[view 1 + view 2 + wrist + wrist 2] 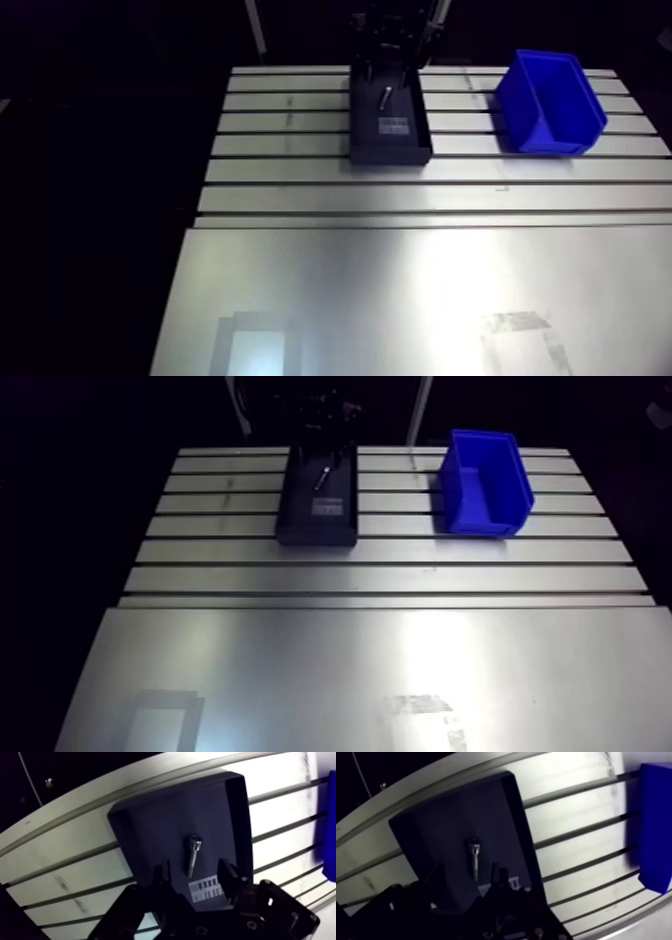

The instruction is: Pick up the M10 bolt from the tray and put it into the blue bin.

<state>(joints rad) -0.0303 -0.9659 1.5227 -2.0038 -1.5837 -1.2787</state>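
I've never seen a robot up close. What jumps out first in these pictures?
The bright blue bin stands out on the silvery slotted table, apart from a dark tray. In that tray lies one shiny bolt, with the open tool poised over it, a finger on either side.

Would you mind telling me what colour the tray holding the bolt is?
The tray is dark grey, almost black; the wrist view shows it best.
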